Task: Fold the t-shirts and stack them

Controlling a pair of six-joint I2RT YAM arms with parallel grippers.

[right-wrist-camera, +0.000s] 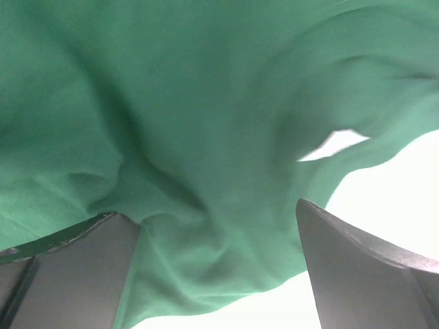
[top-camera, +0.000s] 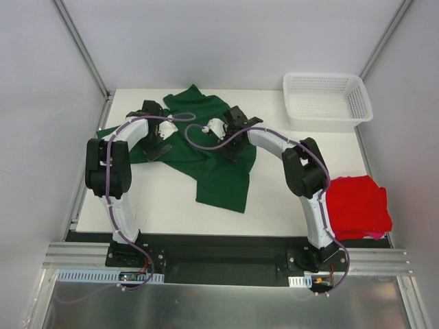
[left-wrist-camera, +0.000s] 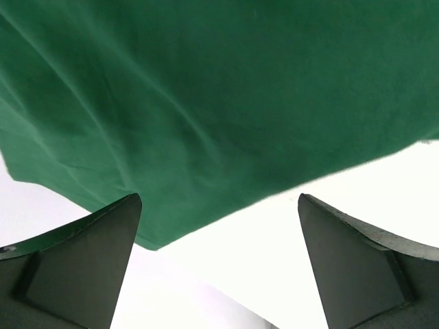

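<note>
My left gripper point(left-wrist-camera: 218, 200) is spread wide with nothing between its jaws; in the left wrist view it hangs over the hem of the dark green t-shirt point(left-wrist-camera: 206, 103), where the cloth ends and the white table point(left-wrist-camera: 370, 178) begins. My right gripper point(right-wrist-camera: 209, 209) is also spread wide and holds nothing; below it is rumpled green cloth, with a small gap of white table showing through a fold. From either wrist view I cannot tell whether my fingertips touch the fabric. From above, the green t-shirt point(top-camera: 219, 171) lies crumpled and spread unevenly across the middle of the table point(top-camera: 158, 205), and both my wrists are over its far half, hiding part of it. The red t-shirt point(top-camera: 357, 205) sits in a folded heap at the near right edge, partly behind my right arm. A white mesh basket point(top-camera: 322, 118) stands at the far right corner, well apart from both shirts.
</note>
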